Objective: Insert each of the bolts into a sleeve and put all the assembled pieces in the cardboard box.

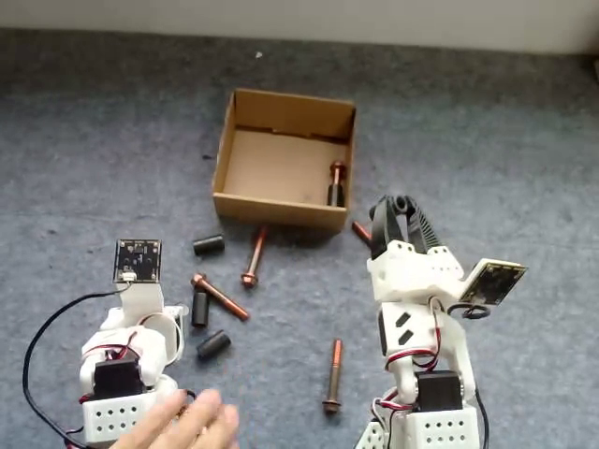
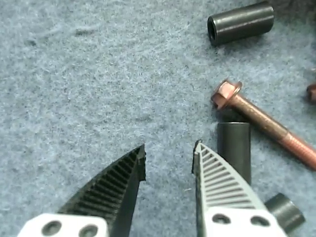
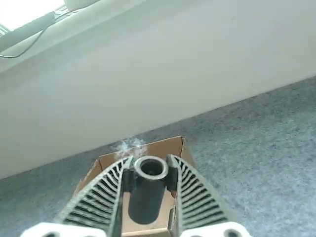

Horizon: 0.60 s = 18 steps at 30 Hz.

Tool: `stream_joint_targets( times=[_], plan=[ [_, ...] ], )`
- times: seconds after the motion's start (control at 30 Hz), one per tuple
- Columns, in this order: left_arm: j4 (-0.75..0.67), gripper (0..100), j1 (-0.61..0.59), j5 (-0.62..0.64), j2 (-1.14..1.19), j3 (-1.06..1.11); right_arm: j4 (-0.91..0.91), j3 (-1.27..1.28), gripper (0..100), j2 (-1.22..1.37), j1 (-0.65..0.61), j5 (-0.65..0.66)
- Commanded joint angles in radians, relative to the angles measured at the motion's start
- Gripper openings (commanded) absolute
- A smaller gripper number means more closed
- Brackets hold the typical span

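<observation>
My right gripper [image 3: 148, 168] is shut on a black sleeve [image 3: 147, 193], held upright and open end up just in front of the cardboard box [image 3: 165, 147]. In the high view the right gripper [image 1: 391, 217] is at the box's [image 1: 232, 129] near right corner. One bolt-in-sleeve piece [image 1: 335, 183] stands inside the box. My left gripper [image 2: 169, 154] hangs open over bare carpet, its white finger beside a loose sleeve [image 2: 234, 147] and a copper bolt [image 2: 261, 121]. Further sleeves [image 2: 240, 22] [image 2: 284, 211] lie nearby. Loose bolts [image 1: 253, 255] [image 1: 220, 296] [image 1: 333, 374] lie between the arms.
A person's hand [image 1: 187, 426] rests at the base of the left arm [image 1: 126, 360]. Another bolt [image 1: 360, 230] lies partly under the right arm. Grey carpet covers the whole table, with open room left of and behind the box.
</observation>
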Motion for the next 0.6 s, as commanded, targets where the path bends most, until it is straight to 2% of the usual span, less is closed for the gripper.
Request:
stream_joint_targets(
  times=[0.0, 0.1, 0.27, 0.57],
  plan=[
    [0.005, 18, -0.002, -0.002, -0.005, 0.024, -0.025, 0.065, 0.5, -0.016, 0.012, 0.011],
    [0.005, 18, -0.002, -0.002, -0.005, 0.024, -0.018, 0.065, 0.5, -0.015, -0.005, 0.012],
    [0.005, 18, -0.002, -0.002, -0.005, 0.024, 0.105, 0.056, 0.5, -0.015, -0.045, 0.011],
    [0.005, 18, -0.002, -0.002, -0.005, 0.024, 0.130, 0.054, 0.5, -0.015, -0.097, 0.040]
  ],
)
